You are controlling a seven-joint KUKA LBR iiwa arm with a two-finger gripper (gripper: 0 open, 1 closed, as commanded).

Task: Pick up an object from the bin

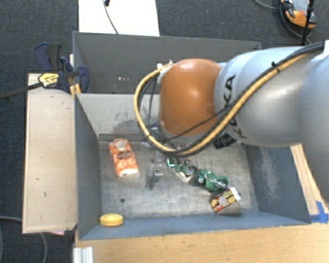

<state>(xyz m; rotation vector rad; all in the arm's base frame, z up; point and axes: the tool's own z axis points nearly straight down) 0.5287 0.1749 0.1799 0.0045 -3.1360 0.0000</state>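
the arm reaches in from the right and hangs low over the grey metal bin, its rounded orange cover and a loop of yellow and black cable hiding much of the bin's back half. below the cover the tool shows as a slim grey shape pointing down at the bin floor, left of the middle. whether it is spread or pressed together i cannot tell from this angle, and nothing can be seen pinched in it. it stands over a bare patch of floor between two things. just to its left lies the orange and white packet, a crumpled oblong lying flat with its long side running front to back. just to its right, partly under the wrist, lies a small green and white piece. next to that piece, further right, is a dark green toy-like thing, and in front of that a small box in red, yellow and white, tilted on the floor. a flat yellow disc lies well apart from the rest in the front left corner, close against the front wall. none of these things is heaped on another, and the packet is apart from the tool.
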